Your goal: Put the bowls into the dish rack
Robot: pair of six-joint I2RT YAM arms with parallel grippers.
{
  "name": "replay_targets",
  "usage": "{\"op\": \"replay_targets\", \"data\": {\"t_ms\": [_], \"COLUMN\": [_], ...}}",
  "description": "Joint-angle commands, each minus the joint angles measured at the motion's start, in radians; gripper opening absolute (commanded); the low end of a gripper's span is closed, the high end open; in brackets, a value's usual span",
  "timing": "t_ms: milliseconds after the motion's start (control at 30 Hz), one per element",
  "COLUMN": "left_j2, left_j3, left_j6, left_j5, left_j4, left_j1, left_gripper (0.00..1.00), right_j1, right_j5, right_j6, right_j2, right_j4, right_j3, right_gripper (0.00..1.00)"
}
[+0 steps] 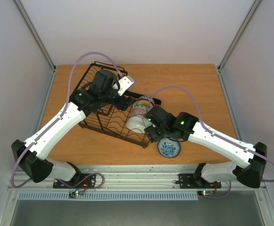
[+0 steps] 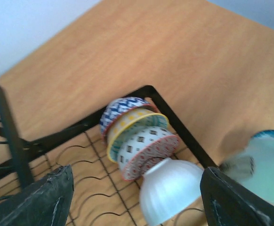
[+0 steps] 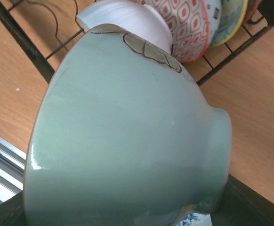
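Note:
The black wire dish rack [image 1: 92, 120] holds a row of bowls on edge at its right end: a blue zigzag one [image 2: 123, 109], a yellow-rimmed one [image 2: 130, 127], a red-and-white one [image 2: 149, 150] and a plain white one [image 2: 170, 188]. My left gripper [image 1: 125, 101] hovers over them, open, with the white bowl between its fingers [image 2: 43, 197] but apart from them. My right gripper [image 1: 151, 129] is shut on a pale green bowl [image 3: 127, 141], held on edge right next to the white bowl [image 3: 123, 19] at the rack's near right corner. The green bowl [image 2: 273, 165] also shows at the right of the left wrist view.
A blue patterned bowl [image 1: 169, 148] sits upright on the wooden table [image 1: 198, 89] just right of the rack's near corner, under my right arm. The rack's raised basket section [image 1: 87, 77] is at the far left end. Metal rails [image 1: 137, 172] run along the near table edge.

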Motion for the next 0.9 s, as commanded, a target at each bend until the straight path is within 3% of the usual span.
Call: {"op": "replay_targets", "data": {"t_ms": [0, 300, 600, 867], "left_j2": [-0.04, -0.046, -0.069, -0.07], "left_j3": [-0.022, -0.043, -0.056, -0.062], "left_j6": [0.023, 0.021, -0.024, -0.043], "left_j5": [-0.172, -0.277, -0.496, -0.529], "left_j4": [0.086, 0.13, 0.196, 0.21], "left_j1": [0.017, 0.031, 0.062, 0.088], "left_gripper": [0.75, 0.76, 0.79, 0.81], "right_j1": [0.072, 0.162, 0.215, 0.235], "right_j5": [0.127, 0.21, 0.248, 0.315], "right_j6": [-0.087, -0.172, -0.257, -0.287], "right_j2": [0.047, 0.172, 0.277, 0.38], "right_j4": [-0.03, -0.108, -0.096, -0.078], "right_j3": [0.096, 0.198, 0.226, 0.223], "right_gripper": [0.01, 0.01, 0.01, 0.01]}}
